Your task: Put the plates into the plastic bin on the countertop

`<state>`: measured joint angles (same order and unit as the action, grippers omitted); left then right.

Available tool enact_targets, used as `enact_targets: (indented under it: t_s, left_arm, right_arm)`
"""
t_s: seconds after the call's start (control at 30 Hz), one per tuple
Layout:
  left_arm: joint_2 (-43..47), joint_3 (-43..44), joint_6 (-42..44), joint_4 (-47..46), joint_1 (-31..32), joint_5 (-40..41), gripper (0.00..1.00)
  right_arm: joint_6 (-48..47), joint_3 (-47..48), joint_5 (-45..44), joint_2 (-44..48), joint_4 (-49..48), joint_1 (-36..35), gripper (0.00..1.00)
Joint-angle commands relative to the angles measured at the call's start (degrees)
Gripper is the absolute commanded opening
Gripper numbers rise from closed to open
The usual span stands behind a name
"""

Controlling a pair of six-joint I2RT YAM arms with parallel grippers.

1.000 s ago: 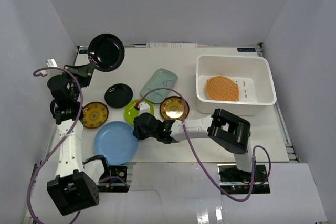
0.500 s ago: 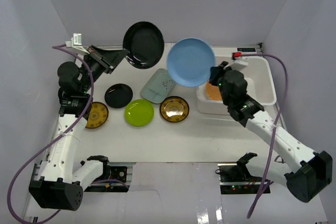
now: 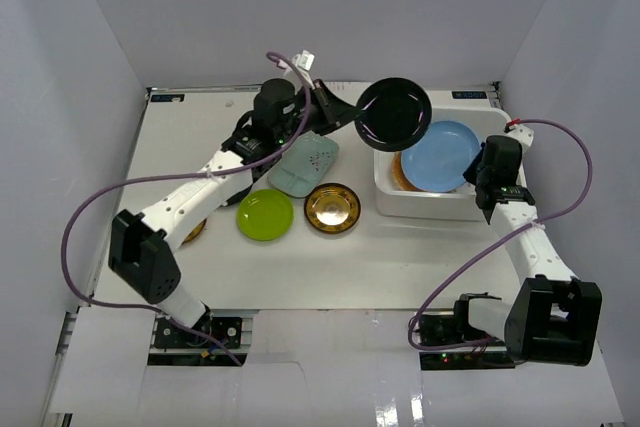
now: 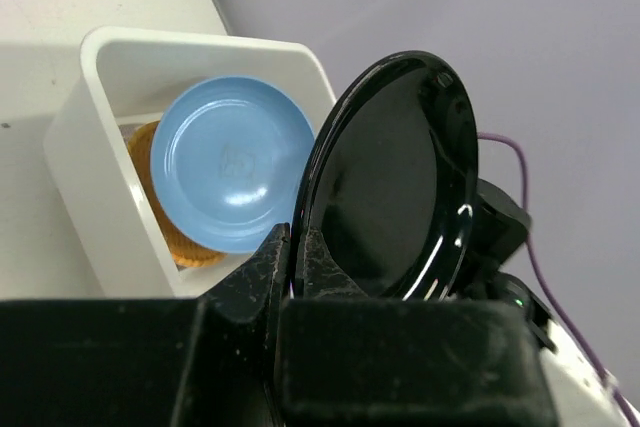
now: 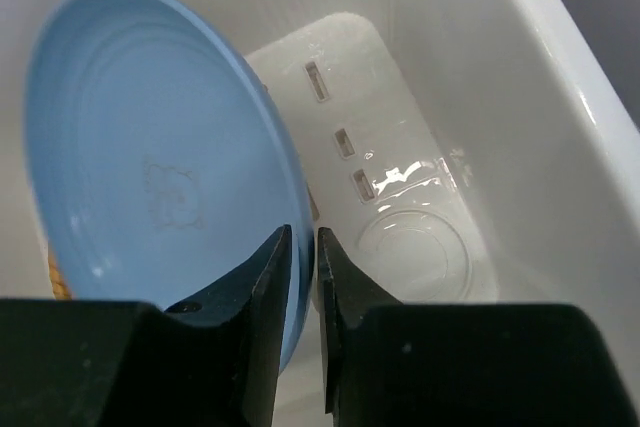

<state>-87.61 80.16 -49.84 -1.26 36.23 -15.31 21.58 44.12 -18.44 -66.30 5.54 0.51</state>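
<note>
Half a second earlier the light-blue plate hung in the air. Now it stands tilted inside the plastic bin, partly over the woven plate. Its rim lies between the narrow jaws of the right pincer, but it cannot be told whether they still pinch it. The left pincer has swung across and clamps the glossy black plate by its rim. The bin is just ahead of it, so this plate probably goes in next.

The bin sits at the desk's right, upper right of frame; inside, a leaning plate overlaps a flat plate; a raised plate hangs over its left rim; left of the bin, an oblong dish lies behind two round plates side by side.
</note>
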Motion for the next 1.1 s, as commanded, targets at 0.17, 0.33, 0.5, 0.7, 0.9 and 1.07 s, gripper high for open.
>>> enact_targets:
  t_s: [0.17, 0.33, 0.5, 0.7, 0.9, 1.07]
  left_arm:
    - [-15.73, 16.68, 4.32, 9.77, 6.04, 10.55, 0.0]
    - [-23.73, 25.73, 4.49, 12.41, 7.71, 11.18, 0.0]
    - [-34.45, 36.02, 4.76, 16.72, 10.62, 11.18, 0.0]
    - [-44.47, 45.78, 4.49, 20.41, 11.85, 11.18, 0.0]
    - [-48.44, 49.04, 5.02, 20.59, 12.82, 10.13, 0.12]
    - [-44.59, 52.37, 10.1, 19.89, 12.38, 11.0, 0.87]
  right_arm:
    - [3.9, 0.35, 11.14, 2.48, -2.11, 5.28, 0.73]
    - [4.87, 4.13, 14.3, 10.04, 0.25, 9.67, 0.72]
    - [6.01, 8.61, 16.66, 16.98, 2.45, 10.65, 0.54]
    - [7.77, 9.67, 28.61, 19.89, 1.84, 10.3, 0.49]
    - [6.37, 9.76, 33.46, 19.54, 2.81, 8.02, 0.56]
    - [5.14, 10.64, 35.92, 19.63, 2.9, 3.72, 0.61]
